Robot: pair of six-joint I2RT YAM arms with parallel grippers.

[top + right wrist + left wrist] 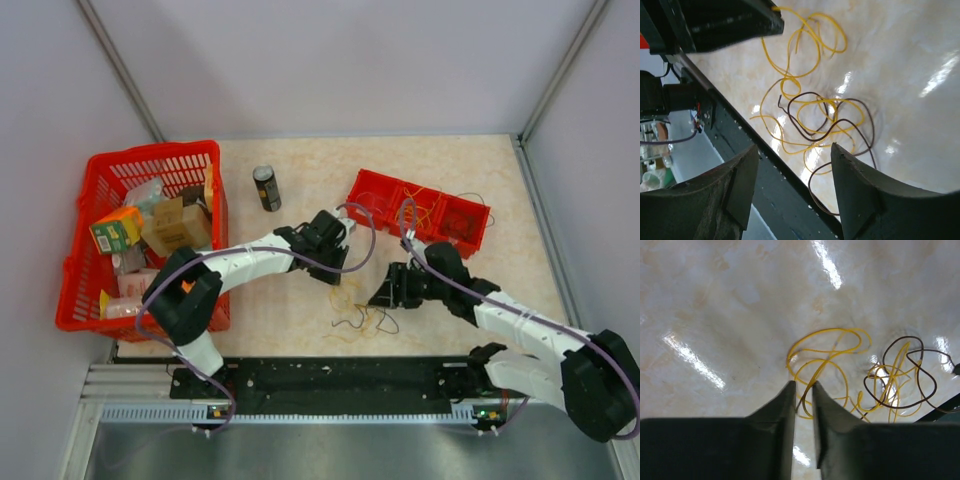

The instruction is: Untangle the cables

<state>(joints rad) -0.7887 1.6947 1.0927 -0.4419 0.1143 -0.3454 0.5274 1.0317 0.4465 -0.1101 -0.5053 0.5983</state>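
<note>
"Looking down from overhead, where did the cables (355, 318) lie?"

"They lay in a loose tangle on the pale desk (480, 160), near its front edge, between the two arms. Yellow and dark brown loops crossed over one another."

"And the left hand (803, 387)?"

"It pointed down at the tangle's left edge. Its fingers stood close together with only a narrow slit between them. One yellow strand (816, 372) ran from the loops straight into that slit. Whether the fingers actually pinched it I could not tell, because the strand vanished in the shadow between them."

"What about the right hand (794, 150)?"

"That one stood wide, with nothing between its fingers. It hung just beside the tangle on the right, tilted towards the left hand. Through its gap, its own camera showed the brown loops lying over the yellow ones on the desk."

"What else sat on the desk?"

"A red basket (150, 152) full of small boxes and packets sat at the far left. A dark can (266, 187) stood upright just to its right. A red tray (362, 192) with compartments lay behind the right hand, apart from the tangle, and more thin yellow wire showed in it."
</note>
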